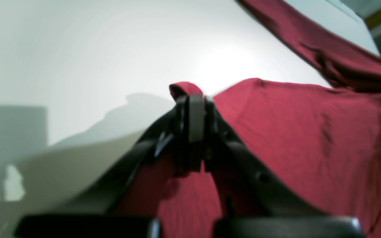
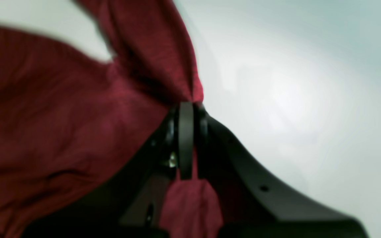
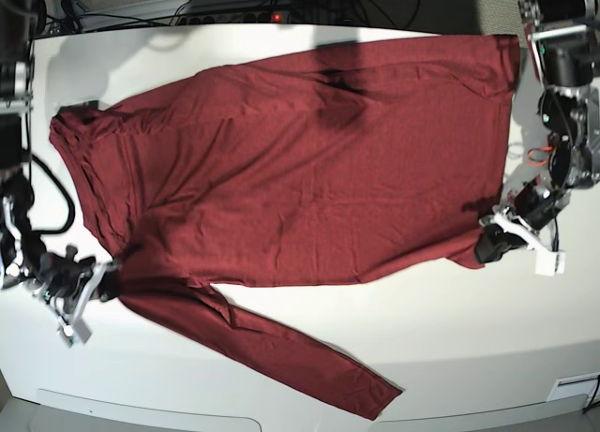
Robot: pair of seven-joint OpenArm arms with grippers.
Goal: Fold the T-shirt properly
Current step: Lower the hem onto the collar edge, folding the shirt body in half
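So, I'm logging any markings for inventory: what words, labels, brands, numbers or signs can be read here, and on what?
No text can be read in any view.
The long-sleeved shirt: no print shows.
The left arm and right arm: no legible lettering.

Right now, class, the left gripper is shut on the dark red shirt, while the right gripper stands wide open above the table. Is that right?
Not quite: the right gripper is not open. The right wrist view shows it shut on the fabric of the shirt. The left gripper is indeed shut on the shirt.
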